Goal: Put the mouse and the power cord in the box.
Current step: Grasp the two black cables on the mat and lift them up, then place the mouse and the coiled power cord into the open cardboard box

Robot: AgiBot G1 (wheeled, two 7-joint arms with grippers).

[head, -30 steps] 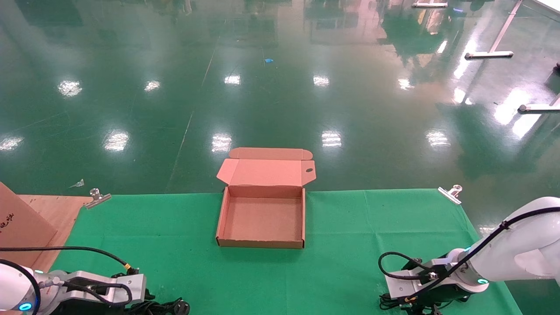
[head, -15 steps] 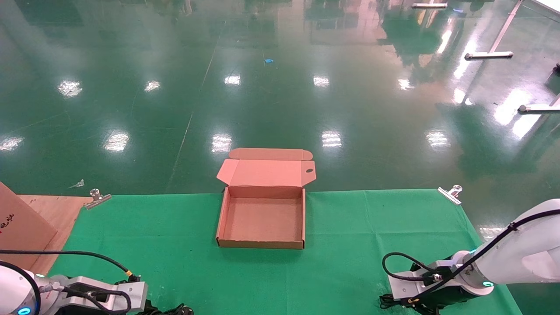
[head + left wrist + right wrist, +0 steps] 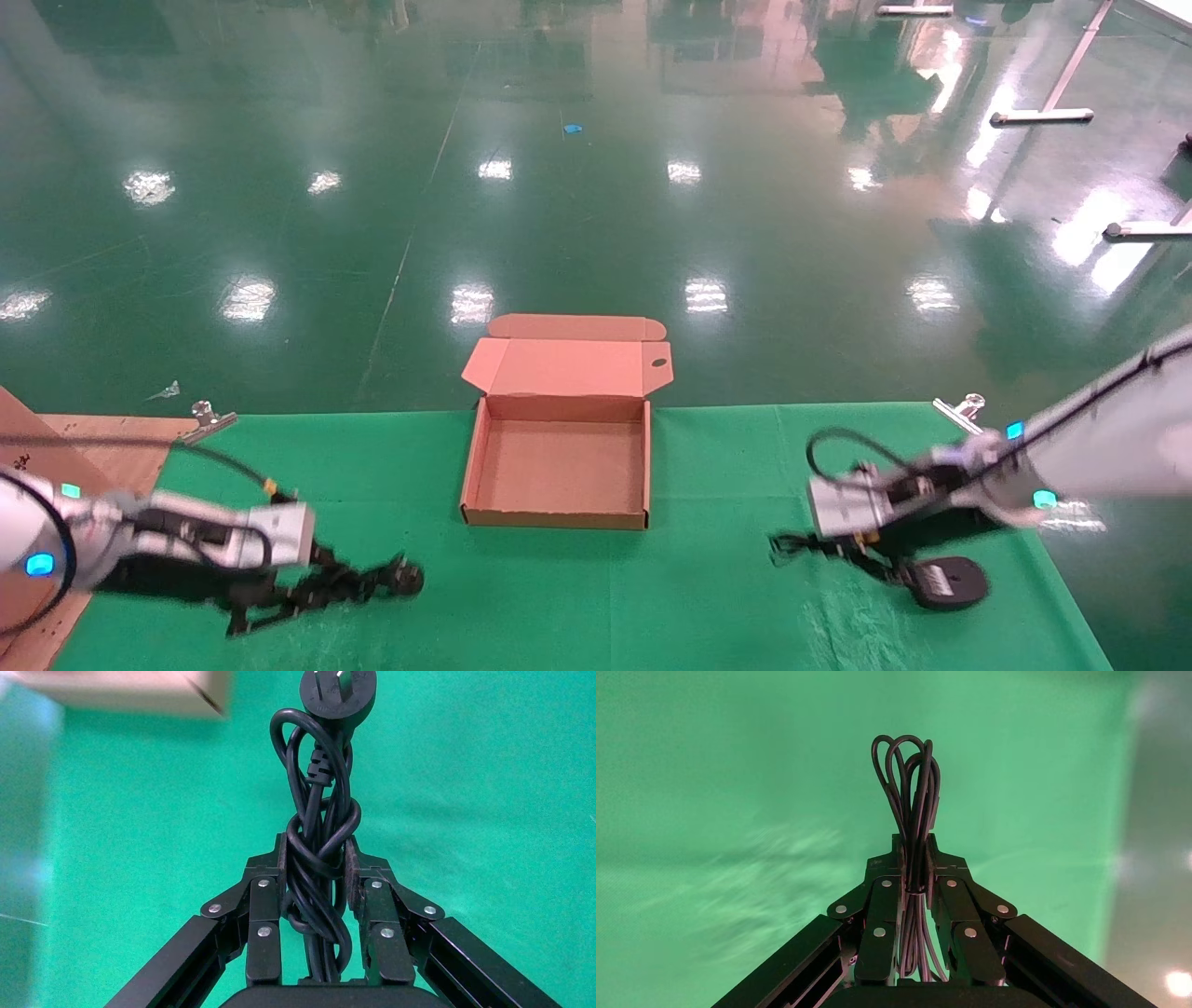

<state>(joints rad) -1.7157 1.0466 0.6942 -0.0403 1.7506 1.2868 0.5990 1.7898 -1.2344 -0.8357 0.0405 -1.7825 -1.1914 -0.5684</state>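
Note:
The brown box [image 3: 484,466] stands open in the middle of the green cloth, its lid folded back and its inside bare. At the near left, my left gripper [image 3: 321,582] [image 3: 316,850] is shut on the power cord [image 3: 320,832], a thick knotted bundle. Its round plug [image 3: 406,578] [image 3: 337,688] points toward the box. At the near right, my right gripper [image 3: 819,548] [image 3: 914,846] is shut on the mouse's thin looped cable [image 3: 912,776]. The mouse [image 3: 948,582] trails behind that gripper with its white label up. Whether it touches the cloth I cannot tell.
The green cloth [image 3: 726,485] is held by metal clips [image 3: 209,421] [image 3: 959,412] at its far corners. A cardboard sheet [image 3: 37,466] lies on bare wood at the far left. Shiny green floor lies beyond the table's far edge.
Both arms have risen from the near edge and come forward. The power cord has lifted with the left gripper. The mouse has come into view, hanging by its cable from the right gripper.

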